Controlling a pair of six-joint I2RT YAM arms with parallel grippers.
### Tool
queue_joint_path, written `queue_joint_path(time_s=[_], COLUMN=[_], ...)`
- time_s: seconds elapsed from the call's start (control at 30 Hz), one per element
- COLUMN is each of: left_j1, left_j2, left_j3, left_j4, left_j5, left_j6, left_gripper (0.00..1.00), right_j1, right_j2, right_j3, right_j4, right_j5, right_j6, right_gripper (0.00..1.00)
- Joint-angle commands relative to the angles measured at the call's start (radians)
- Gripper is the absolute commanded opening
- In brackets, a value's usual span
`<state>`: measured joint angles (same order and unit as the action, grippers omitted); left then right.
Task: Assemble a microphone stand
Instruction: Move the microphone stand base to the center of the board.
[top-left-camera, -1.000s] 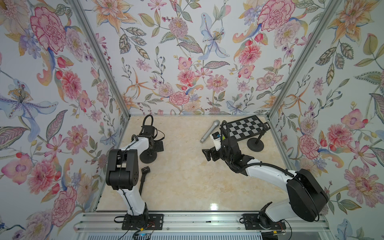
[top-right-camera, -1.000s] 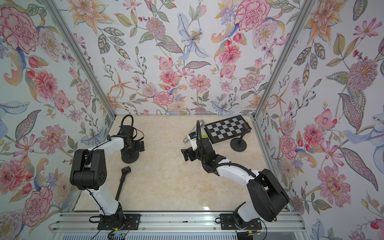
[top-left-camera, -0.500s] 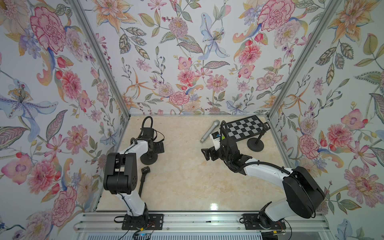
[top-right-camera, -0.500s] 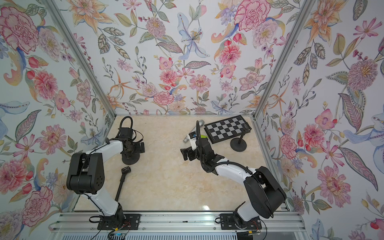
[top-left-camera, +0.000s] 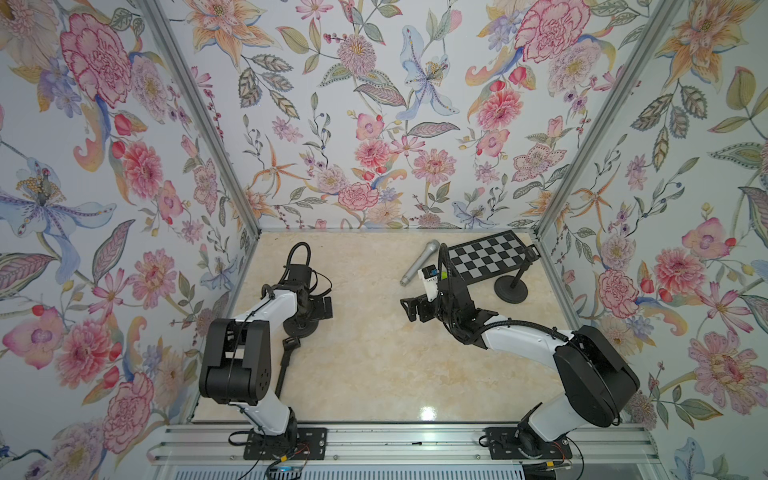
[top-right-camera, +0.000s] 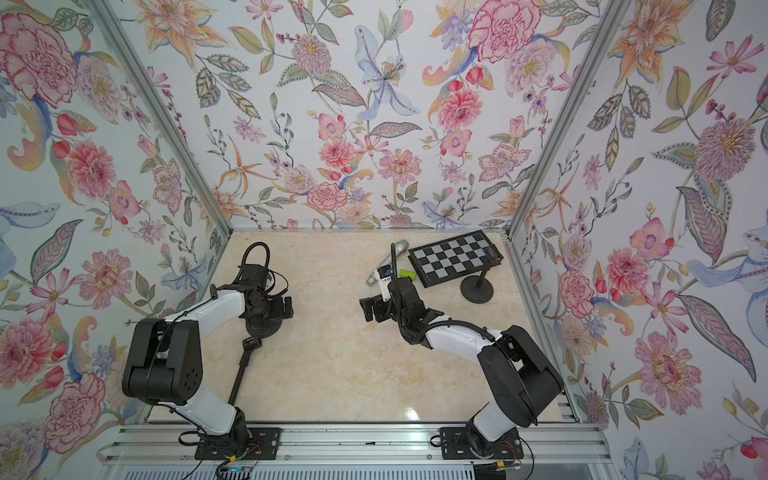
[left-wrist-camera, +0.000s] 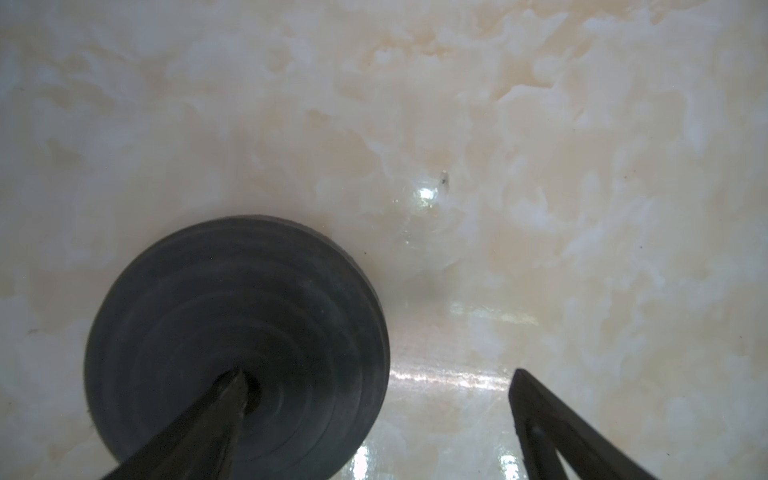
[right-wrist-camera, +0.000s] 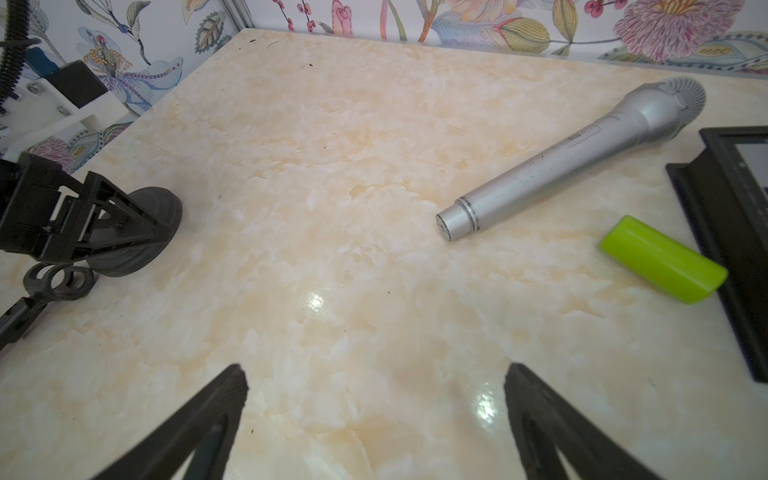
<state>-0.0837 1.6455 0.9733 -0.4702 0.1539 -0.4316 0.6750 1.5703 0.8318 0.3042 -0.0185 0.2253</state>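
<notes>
- Table (top-left-camera: 374, 374): glossy cream marble-look top.
- Checkerboard (top-left-camera: 490, 257): flat black-and-white panel, far right.
- Pole (top-left-camera: 284, 365): thin black rod lying flat, near left. Its ringed clip end points far; its near end is lost behind my left arm.
- Microphone (top-left-camera: 419, 264): smooth silver, lying flat at far right, mesh head pointing far right.
- Base (left-wrist-camera: 237, 332): black ribbed disc on the left, partly cut off in the wrist view.
- Left gripper (left-wrist-camera: 376, 374): spread wide, grasping nothing, one finger over the base's centre hole.
- Right gripper (right-wrist-camera: 374, 370): spread wide, empty.
- Green cylinder (right-wrist-camera: 660, 257): smooth, beside the checkerboard.
</notes>
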Motion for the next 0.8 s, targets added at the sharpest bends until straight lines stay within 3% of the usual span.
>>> queue_joint_path(time_s=[0.0,0.13,0.27,0.33,0.57,0.67,0.77], left_j1=[-0.039,-0.06,-0.165,-0.227,-0.468,-0.535,-0.572], left_j2=[0.031,0.053,0.103,0.132,0.186,0.212,0.24], left_j3=[-0.035,-0.029,0.04,0.054,0.14,0.167,0.198], left_j4=[-0.063,0.005,0.032,0.088,0.126,0.117,0.072], left_j5=[0.087,0.207,0.22,0.292,0.369,0.442,0.481], left_j6=[-0.029,-0.034,-0.039,-0.072,-0.116,-0.075,-0.019], left_gripper=[0.99,0.99,0.99,0.99,0.99,0.99,0.99], right_j1=[0.009,0.011,0.01,0.009,-0.049,-0.127,-0.222], right_j2=[0.008,0.01,-0.007,-0.027,-0.106,-0.145,-0.197], right_j3=[0.029,0.027,0.036,0.033,0.024,0.003,-0.034], right_j4=[0.004,0.008,-0.028,-0.038,-0.183,-0.231,-0.236], right_j5=[0.021,0.023,0.07,0.1,0.397,0.38,0.286], right_j6=[0.031,0.036,0.035,0.022,0.057,0.088,0.133], right_gripper=[1.0,1.0,1.0,1.0,1.0,1.0,1.0])
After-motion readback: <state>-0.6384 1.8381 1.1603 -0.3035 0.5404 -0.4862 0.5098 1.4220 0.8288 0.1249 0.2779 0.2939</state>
